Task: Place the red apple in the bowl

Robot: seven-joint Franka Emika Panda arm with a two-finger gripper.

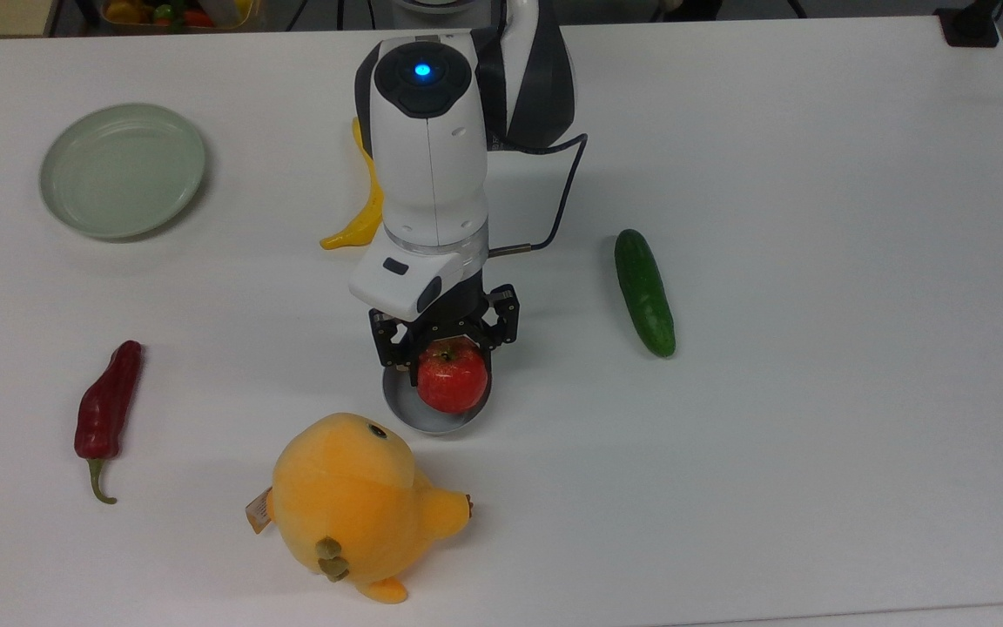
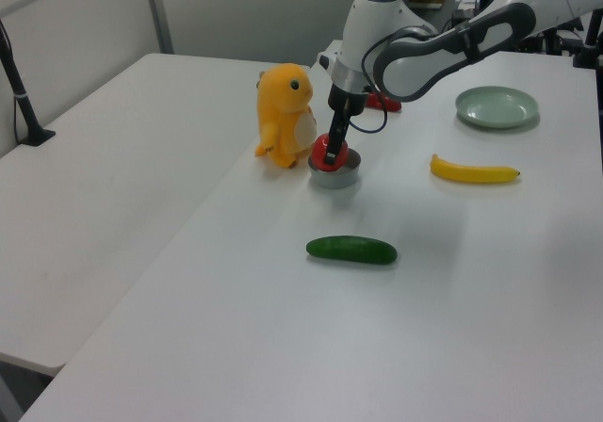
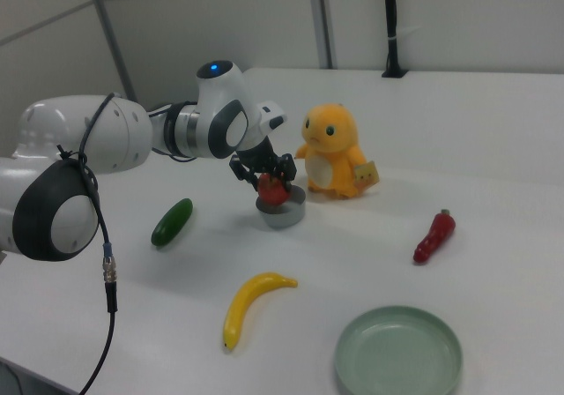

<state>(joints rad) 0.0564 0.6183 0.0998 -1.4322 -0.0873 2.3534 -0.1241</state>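
The white arm reaches in from the right view's left. Its gripper is clamped on the red apple, which sits low in the grey bowl at table centre. An orange plush toy stands just beside the bowl on the right view's right. A cucumber lies to the right view's left, a banana nearer the camera, a red chili pepper to the right view's right, and a pale green plate at the bottom edge. All rest on the white table.

Arm is covering the banana's edge in the top view. Apple is hiding most of the bowl's inside. Worktop is running off frame edges.
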